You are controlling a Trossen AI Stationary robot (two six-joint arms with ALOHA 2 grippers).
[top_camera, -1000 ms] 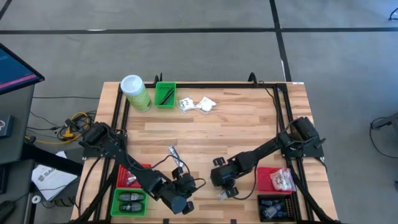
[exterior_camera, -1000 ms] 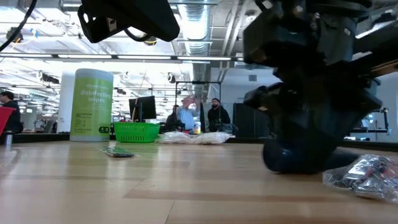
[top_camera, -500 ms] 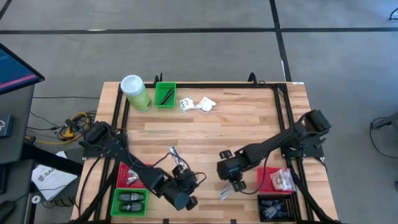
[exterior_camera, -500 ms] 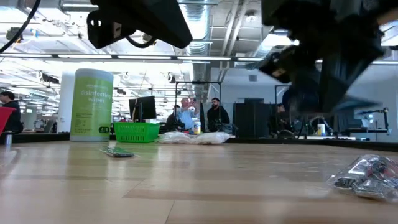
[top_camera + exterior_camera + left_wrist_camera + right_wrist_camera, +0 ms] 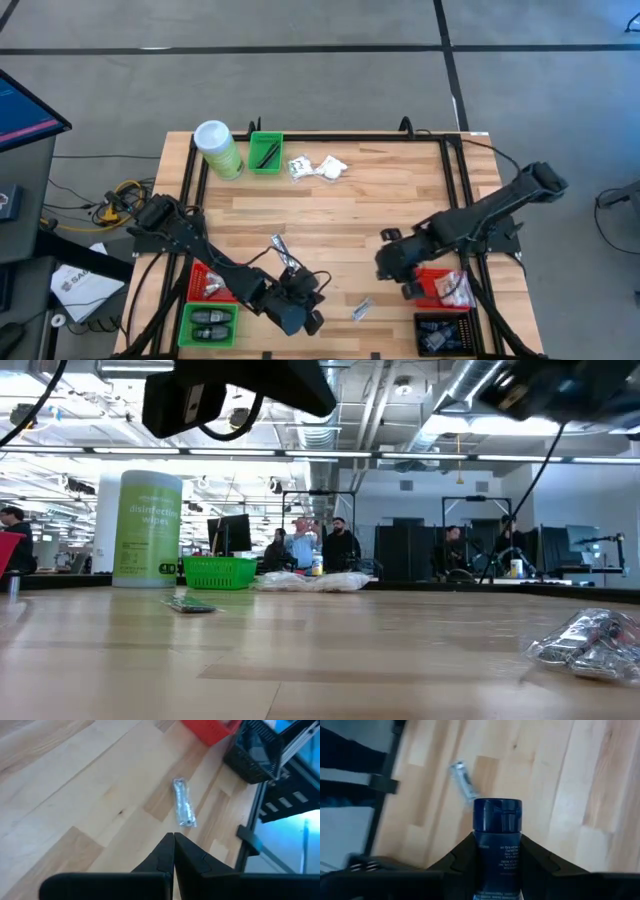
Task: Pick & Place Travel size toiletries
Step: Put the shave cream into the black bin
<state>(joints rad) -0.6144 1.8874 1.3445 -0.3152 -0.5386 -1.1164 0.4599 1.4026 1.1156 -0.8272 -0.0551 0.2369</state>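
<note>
Right gripper (image 5: pixel 497 851) clenched on dark blue bottle (image 5: pixel 497 837), lower right above red bin (image 5: pixel 440 290); could slip, cap-heavy. Left gripper (image 5: pixel 173 851) pinched empty; might nudge silvery packet (image 5: pixel 183 809).

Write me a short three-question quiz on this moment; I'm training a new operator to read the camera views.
1. True or false: the right gripper is empty.
2. Which gripper is shut on nothing? A) left B) right
3. Fill in: the silvery packet lies on the ____, between the two grippers.

Key:
1. False. The right wrist view shows it shut on a dark blue bottle.
2. A. The left gripper has its fingers pressed together above the wood, with the silvery packet lying ahead of them.
3. table. The packet rests on bare wood, outside the red bin and the black bin.
</note>
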